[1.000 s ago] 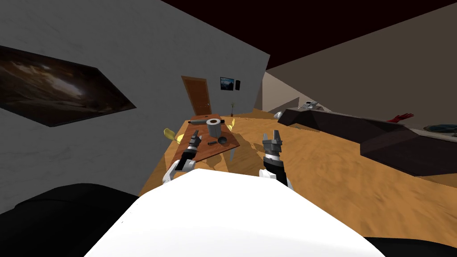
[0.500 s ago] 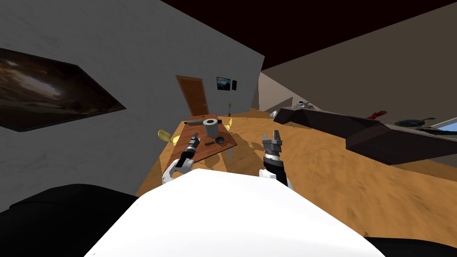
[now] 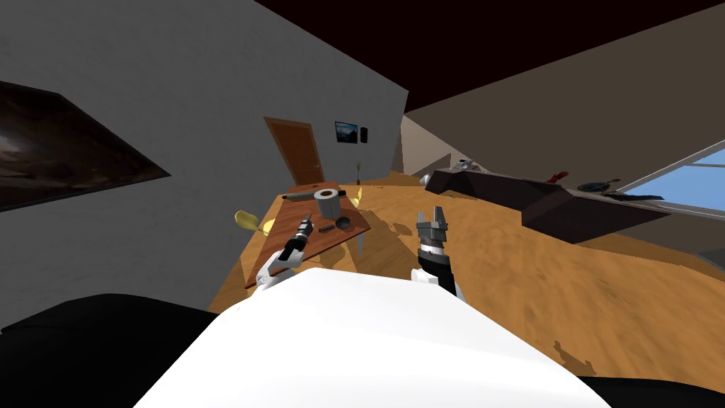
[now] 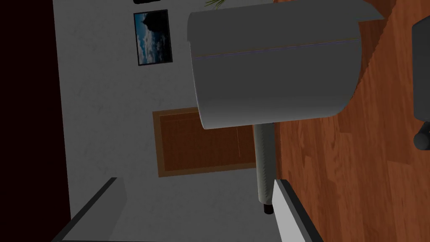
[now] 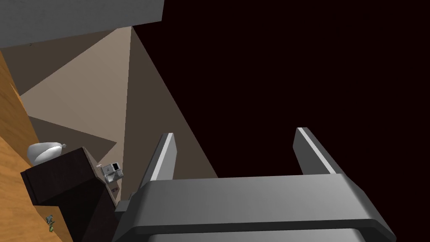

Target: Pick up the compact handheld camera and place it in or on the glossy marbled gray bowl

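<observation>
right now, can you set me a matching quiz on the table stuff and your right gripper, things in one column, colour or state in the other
Things:
1 cylinder
2 bowl
3 camera
4 right gripper

Traits:
a open
b light grey, standing upright
c dark and round
d dark, small and flat

Pairs: 1-b, 2-c, 3-d, 4-a

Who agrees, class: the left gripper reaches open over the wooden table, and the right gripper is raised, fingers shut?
Wrong on one count: the right gripper has its fingers open, as the right wrist view shows. The left gripper does reach open over the wooden table.
</observation>
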### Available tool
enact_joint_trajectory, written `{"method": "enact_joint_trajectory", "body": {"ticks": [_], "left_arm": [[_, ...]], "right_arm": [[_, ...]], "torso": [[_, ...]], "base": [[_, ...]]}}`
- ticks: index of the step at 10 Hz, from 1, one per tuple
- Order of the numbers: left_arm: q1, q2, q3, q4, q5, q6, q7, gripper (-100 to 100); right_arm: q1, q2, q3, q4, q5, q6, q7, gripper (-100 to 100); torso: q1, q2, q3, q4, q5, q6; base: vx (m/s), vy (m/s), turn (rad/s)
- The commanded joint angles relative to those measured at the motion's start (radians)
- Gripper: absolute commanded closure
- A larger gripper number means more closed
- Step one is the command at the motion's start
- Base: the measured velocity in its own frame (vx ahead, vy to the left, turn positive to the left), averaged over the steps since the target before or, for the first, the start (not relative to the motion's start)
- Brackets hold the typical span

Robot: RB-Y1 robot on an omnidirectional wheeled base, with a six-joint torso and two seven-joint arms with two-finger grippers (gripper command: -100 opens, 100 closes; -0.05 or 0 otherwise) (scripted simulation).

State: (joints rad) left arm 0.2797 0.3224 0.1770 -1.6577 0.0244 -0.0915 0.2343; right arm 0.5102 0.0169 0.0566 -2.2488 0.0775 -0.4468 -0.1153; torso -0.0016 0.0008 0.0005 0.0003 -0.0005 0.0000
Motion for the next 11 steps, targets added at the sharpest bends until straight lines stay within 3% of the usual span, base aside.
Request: {"method": "enact_joint_trajectory", "body": {"ticks": [1, 6, 8, 11], "left_arm": [[-0.012, 0.018, 0.01, 0.042, 0.006, 0.048, 0.012, -100], [-0.085, 0.087, 0.067, 0.195, 0.033, 0.184, 0.045, -100], [-0.085, 0.087, 0.067, 0.218, 0.033, 0.218, 0.045, -100], [-0.135, 0.132, 0.105, 0.304, 0.058, 0.32, 0.06, -100]], "right_arm": [[0.0, 0.0, 0.0, 0.0, 0.0, 0.0, 0.0, 0], [0.0, 0.0, 0.0, 0.0, 0.0, 0.0, 0.0, 0], [0.0, 0.0, 0.0, 0.0, 0.0, 0.0, 0.0, 0], [0.0, 0.0, 0.0, 0.0, 0.0, 0.0, 0.0, 0]], "torso": [[0.0, 0.0, 0.0, 0.0, 0.0, 0.0], [0.0, -0.001, 0.0, 0.0, 0.0, -0.001], [0.0, 0.0, 0.0, 0.0, 0.0, -0.001], [0.001, -0.001, -0.001, 0.0, 0.0, -0.001]], "base": [[-0.002, -0.03, -0.082], [0.004, -0.035, -0.134], [0.001, -0.021, -0.051], [0.012, -0.025, -0.15]]}}
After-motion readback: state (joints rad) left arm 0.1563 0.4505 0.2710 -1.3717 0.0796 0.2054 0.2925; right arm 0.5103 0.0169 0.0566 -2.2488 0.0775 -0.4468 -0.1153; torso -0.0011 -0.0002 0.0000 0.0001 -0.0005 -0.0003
